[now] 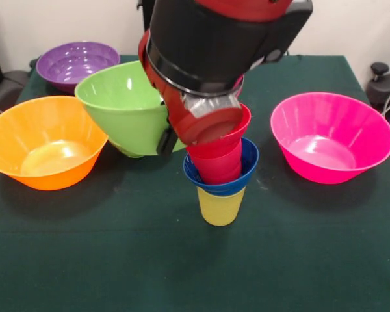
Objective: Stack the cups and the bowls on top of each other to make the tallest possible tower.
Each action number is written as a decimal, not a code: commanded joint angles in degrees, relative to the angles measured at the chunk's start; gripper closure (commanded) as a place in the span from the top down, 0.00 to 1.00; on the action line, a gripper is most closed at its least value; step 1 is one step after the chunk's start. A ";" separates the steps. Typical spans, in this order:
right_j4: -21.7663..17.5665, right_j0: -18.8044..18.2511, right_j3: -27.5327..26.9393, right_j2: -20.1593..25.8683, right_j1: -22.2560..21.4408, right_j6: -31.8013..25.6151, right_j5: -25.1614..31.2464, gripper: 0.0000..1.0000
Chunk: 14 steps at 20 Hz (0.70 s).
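Note:
The tower stands at the table's middle: a yellow cup (221,208) at the bottom, a small blue bowl (242,174) on it, a red cup (219,166) in that, and a small red bowl (239,130) on top, leaning a little to the left. My gripper (205,125) hangs right over the red bowl's left side, mostly hidden by the thick black and red wrist. A medium green bowl (120,107) sits tilted against the arm's left side; I cannot tell whether it is held.
A large orange bowl (45,140) stands at the left and a purple bowl (78,62) at the back left. A large pink bowl (331,136) stands at the right. The green cloth (117,260) in front of the tower is bare.

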 commanded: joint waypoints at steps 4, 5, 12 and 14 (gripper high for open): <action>-3.96 0.34 4.85 2.84 -5.09 -22.14 4.20 0.00; -4.17 0.25 5.09 2.98 -5.29 -22.59 3.99 0.00; -3.39 0.57 5.60 2.87 -4.83 -21.48 3.82 0.00; -2.51 0.62 4.87 2.30 -3.73 -20.10 3.76 0.00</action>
